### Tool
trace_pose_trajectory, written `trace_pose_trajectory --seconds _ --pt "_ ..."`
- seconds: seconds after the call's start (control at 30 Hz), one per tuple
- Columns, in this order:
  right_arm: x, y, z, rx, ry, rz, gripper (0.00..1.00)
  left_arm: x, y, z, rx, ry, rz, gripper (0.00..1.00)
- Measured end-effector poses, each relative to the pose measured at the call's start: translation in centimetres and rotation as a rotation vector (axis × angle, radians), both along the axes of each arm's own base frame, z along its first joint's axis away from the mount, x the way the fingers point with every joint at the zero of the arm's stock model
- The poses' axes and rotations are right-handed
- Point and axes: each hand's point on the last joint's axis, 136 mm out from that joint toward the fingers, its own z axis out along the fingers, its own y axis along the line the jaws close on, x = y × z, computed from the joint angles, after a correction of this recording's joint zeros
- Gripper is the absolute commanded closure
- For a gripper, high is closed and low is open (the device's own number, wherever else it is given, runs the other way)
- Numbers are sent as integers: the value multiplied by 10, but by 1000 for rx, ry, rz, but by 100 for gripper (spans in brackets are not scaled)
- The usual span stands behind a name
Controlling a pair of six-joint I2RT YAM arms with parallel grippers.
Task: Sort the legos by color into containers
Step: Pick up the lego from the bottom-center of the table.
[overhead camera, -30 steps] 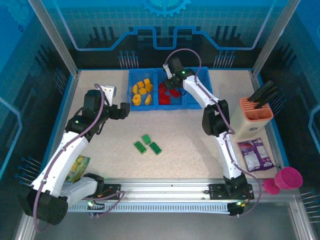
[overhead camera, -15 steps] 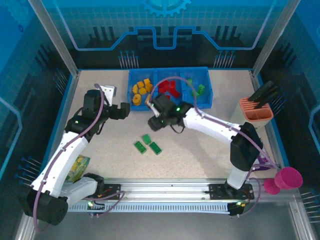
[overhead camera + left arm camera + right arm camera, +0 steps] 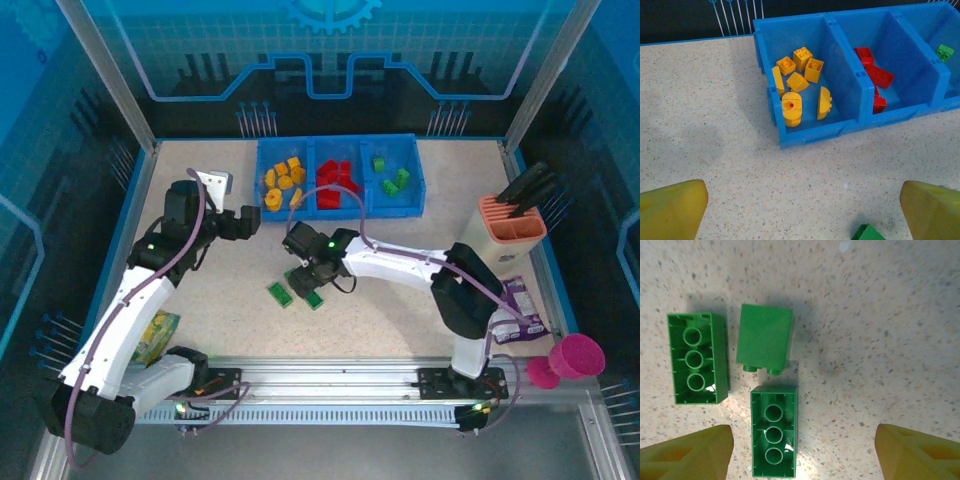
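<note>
Legos (image 3: 765, 340) — three green ones — lie in front of the blue tray (image 3: 400, 208), under the right gripper (image 3: 802, 450), its jaws spread and empty. Best to drop over the upturned brick (image 3: 773, 432) between them and pinch its long sides, clear of its neighbours — the left gripper (image 3: 802, 210) likewise hangs released.

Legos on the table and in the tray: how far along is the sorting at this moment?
Mostly done: yellow bricks lie in the left compartment of the tray, red bricks in the middle, sorted green bricks in the right. In hand: nothing; the right gripper hangs open over three loose green bricks on the table, and the left gripper is open, empty. Left: those three go into the right compartment.
</note>
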Motion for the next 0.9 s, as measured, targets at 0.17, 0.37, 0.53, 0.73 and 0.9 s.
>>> trace_pose_trajectory --seconds 0.17,0.37,0.53,0.73,0.9 --pt "-9 4 -15 -29 27 21 23 0 0 0 0 1 1 1" --pt "-15 4 -31 -64 50 31 25 -1 0 1 -1 -3 1 1" --pt "-20 2 -53 -110 84 32 37 -1 0 1 -1 -5 1 1" --pt "-21 4 -57 -115 96 42 64 -1 1 1 -1 -5 1 1" --pt "-19 1 -56 -133 87 52 73 -1 1 1 -1 -5 1 1"
